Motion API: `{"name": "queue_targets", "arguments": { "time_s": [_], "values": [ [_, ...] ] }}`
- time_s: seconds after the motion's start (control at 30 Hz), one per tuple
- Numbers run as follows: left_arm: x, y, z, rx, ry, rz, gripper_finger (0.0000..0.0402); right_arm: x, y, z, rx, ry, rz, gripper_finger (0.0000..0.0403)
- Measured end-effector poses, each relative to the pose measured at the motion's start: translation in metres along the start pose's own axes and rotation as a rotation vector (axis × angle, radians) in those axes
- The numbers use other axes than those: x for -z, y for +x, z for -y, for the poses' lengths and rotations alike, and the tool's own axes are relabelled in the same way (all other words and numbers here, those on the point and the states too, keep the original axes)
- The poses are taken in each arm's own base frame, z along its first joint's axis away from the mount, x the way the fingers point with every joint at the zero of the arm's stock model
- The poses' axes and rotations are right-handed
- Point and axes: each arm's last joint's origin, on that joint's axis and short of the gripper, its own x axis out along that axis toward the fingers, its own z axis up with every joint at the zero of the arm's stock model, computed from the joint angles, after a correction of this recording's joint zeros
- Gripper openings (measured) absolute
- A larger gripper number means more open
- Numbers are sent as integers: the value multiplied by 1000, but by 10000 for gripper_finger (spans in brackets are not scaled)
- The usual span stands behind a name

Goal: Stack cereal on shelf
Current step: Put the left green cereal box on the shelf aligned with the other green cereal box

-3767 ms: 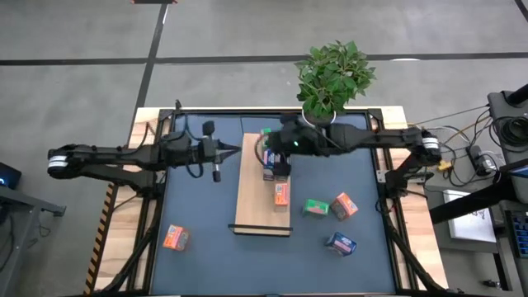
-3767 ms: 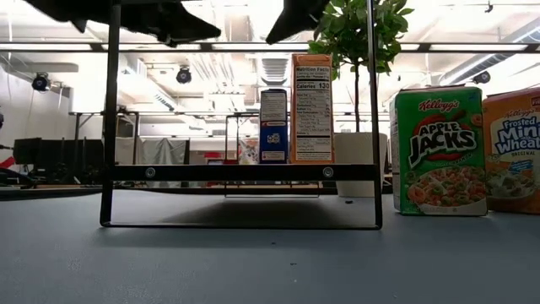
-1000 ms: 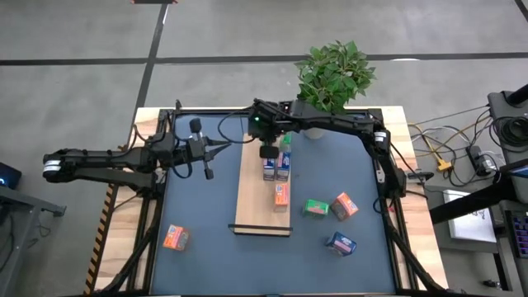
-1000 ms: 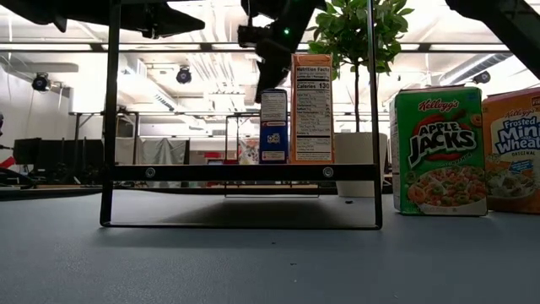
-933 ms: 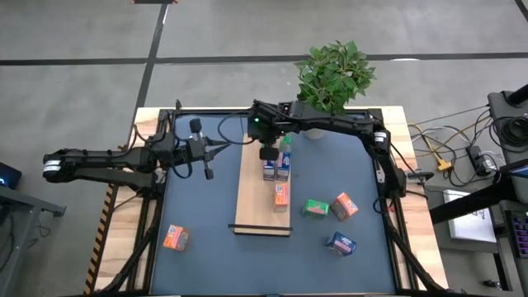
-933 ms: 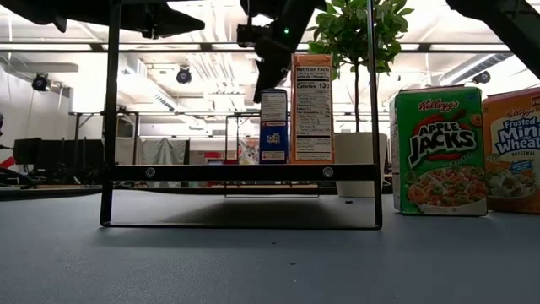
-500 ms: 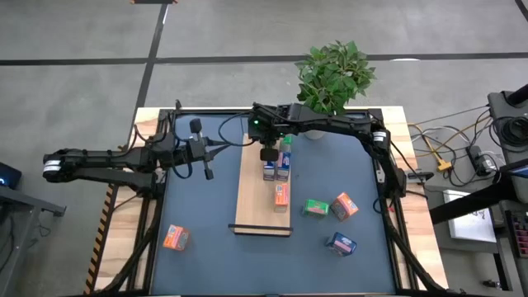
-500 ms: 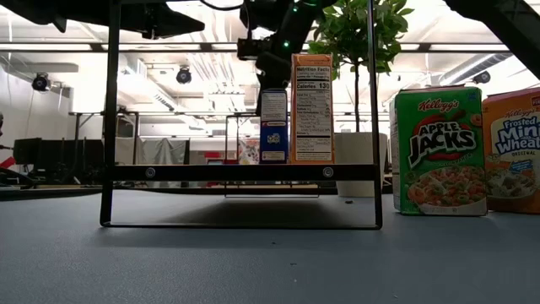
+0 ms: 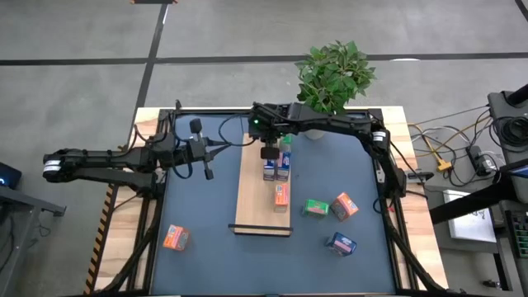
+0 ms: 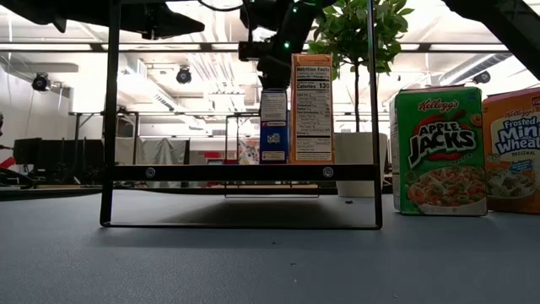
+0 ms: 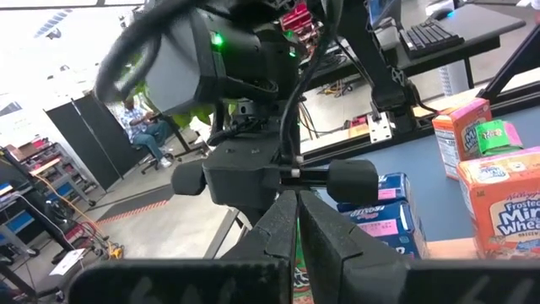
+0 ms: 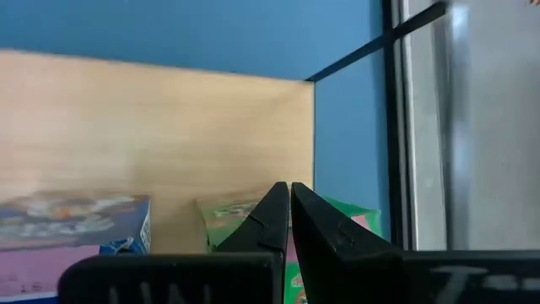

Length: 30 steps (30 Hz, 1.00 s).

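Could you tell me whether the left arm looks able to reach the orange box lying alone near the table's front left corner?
Probably yes: the orange box lies alone on open mat on the left arm's side, and the shut left hand holds nothing.

The shelf (image 9: pixel 262 196) is pale, smooth wood (matt grain); the cereal boxes (image 10: pixel 439 150) are glossy printed card on a matt blue surface (image 9: pixel 206 223).

Cereal boxes (image 9: pixel 281 195) upright (shelf (image 9: pixel 252 200) flat)
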Motion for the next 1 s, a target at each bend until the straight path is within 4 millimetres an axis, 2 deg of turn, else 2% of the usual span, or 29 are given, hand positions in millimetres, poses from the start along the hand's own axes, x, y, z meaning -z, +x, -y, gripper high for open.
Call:
{"name": "queue_targets", "arguments": {
  "time_s": [0.23, 0.47, 0.87, 1.0],
  "values": [
    [0, 0, 0, 0, 0, 0, 0, -9, -19, 10, 28, 26, 69, 9],
    [0, 0, 0, 0, 0, 0, 0, 2, -9, 25, 39, 53, 28, 9],
    [0, 0, 0, -1, 0, 1, 0, 7, 1, 23, 27, 74, -7, 9],
    [0, 0, 0, 0, 0, 1, 0, 9, 0, 24, 80, 95, -31, 9]
  ]
}}
